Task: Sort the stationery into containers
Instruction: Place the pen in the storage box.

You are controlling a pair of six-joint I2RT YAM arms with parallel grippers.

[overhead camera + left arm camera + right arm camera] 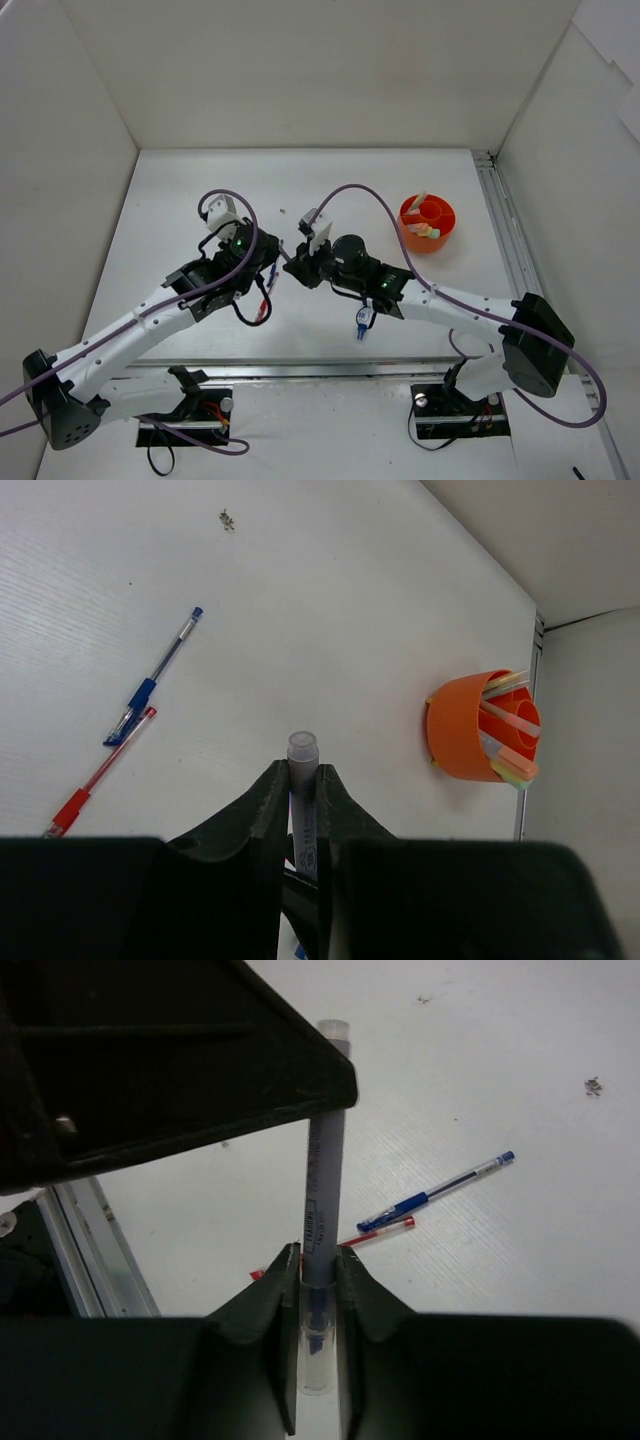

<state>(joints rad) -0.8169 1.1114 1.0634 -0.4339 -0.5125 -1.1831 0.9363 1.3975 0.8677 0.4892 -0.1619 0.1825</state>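
Note:
A grey marker (303, 755) is held level above the table by both grippers at once. My left gripper (303, 777) is shut on one end, with the tip poking past the fingers. My right gripper (318, 1265) is shut on the same grey marker (325, 1160) at its clear-capped end. In the top view the two grippers meet near the table's middle, the left gripper (271, 263) facing the right gripper (302, 263). The orange cup (427, 222) stands at the right and holds several flat pastel-coloured sticks. It also shows in the left wrist view (468, 728).
A blue pen (156, 676) and a red pen (100, 772) lie side by side on the white table below the grippers, also in the right wrist view, blue pen (437, 1192) and red pen (385, 1230). A small blue-tipped item (361, 323) lies under the right arm. White walls enclose the table.

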